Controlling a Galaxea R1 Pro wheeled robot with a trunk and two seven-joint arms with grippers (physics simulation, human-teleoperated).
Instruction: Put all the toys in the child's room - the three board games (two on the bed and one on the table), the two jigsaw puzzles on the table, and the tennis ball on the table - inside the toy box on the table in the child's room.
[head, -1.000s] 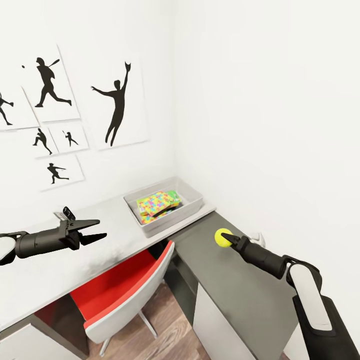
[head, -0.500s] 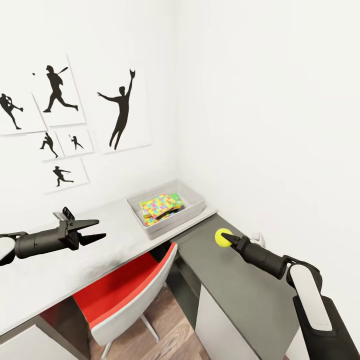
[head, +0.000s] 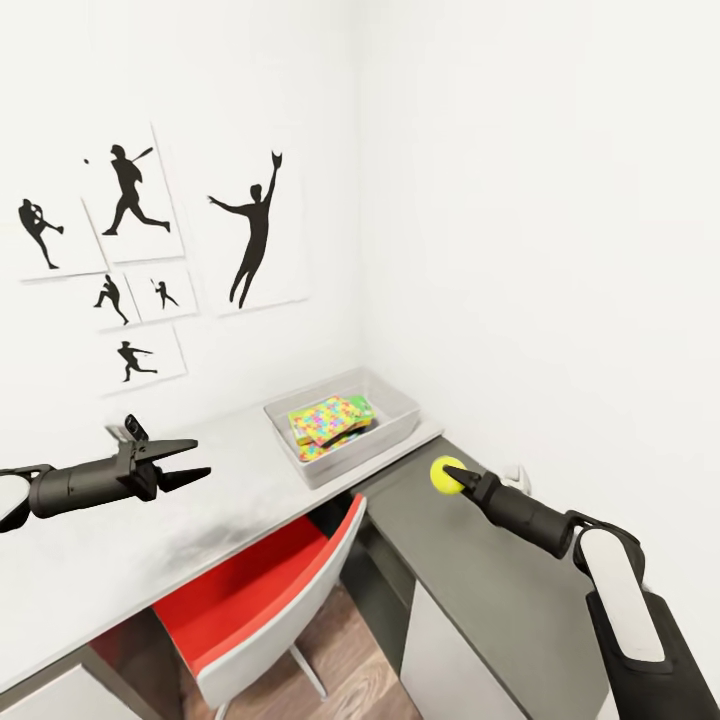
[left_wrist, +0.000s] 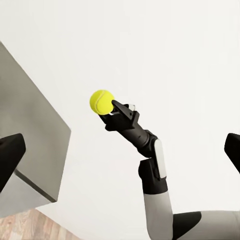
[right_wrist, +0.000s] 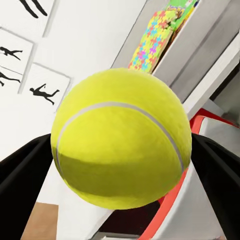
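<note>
My right gripper (head: 456, 478) is shut on the tennis ball (head: 445, 474), holding it above the dark grey cabinet; the yellow-green ball (right_wrist: 121, 166) looms close in the right wrist view and also hangs at the fingertips in the left wrist view as a small tennis ball (left_wrist: 101, 101). The toy box (head: 392, 434) sits at the far end of the table (head: 120, 545) against the wall, with jigsaw puzzles (head: 327, 417) lying inside it, and a green-edged box beside them. My left gripper (head: 198, 460) hovers open over the table, empty.
A red and white chair (head: 280, 600) is tucked under the desk between my arms. The lower dark grey cabinet (head: 480, 600) runs along the right wall. Athlete silhouette pictures (head: 255, 225) hang on the wall behind the desk.
The whole head view has shifted, with the toy box and pictures drifting right and slightly down, so the camera moved. Both grippers hold the same pose, the ball still gripped.
</note>
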